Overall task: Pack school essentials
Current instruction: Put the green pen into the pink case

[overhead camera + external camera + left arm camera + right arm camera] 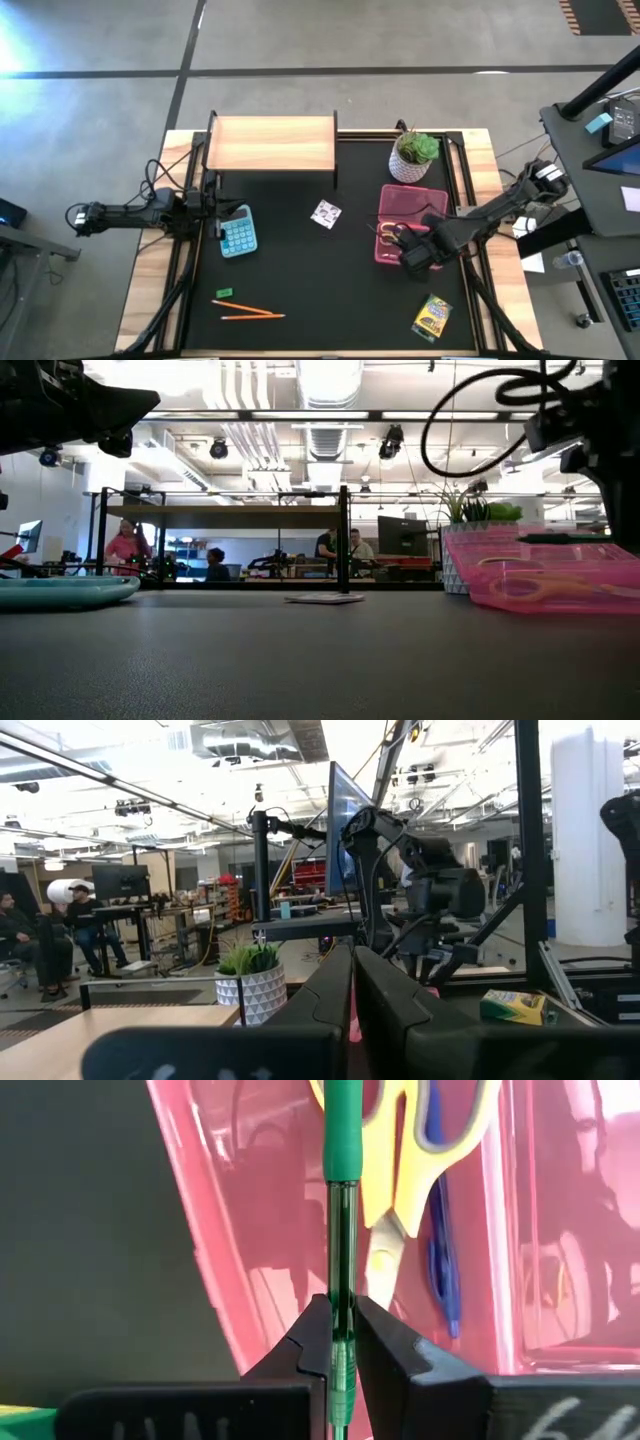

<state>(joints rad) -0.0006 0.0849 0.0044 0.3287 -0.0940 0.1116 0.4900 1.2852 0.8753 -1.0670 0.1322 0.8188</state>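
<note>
My right gripper [412, 258] hangs over the near end of the pink box [412, 205], shut on a green pen [341, 1200]. In the box lie yellow-handled scissors [405, 1150] and a blue pen [440, 1250]. On the black mat lie a white patterned card [326, 214], a green eraser [223, 293], two orange pencils [248, 313] and a crayon box [432, 318]. My left gripper [212, 203] waits shut at the table's left edge, touching nothing. My right gripper pinches the green pen's clear barrel [341, 1315] between its two fingers, coming from above and pointing down. The pen's green grip end [341, 1130] reaches out past the fingers over the scissors. I cannot tell whether the pen touches the box.
A potted plant [415, 155] stands just beyond the pink box. A wooden shelf [272, 143] stands at the far edge, and a teal calculator [238, 233] lies near my left gripper. Black frame bars run along both table sides. People sit in the room behind.
</note>
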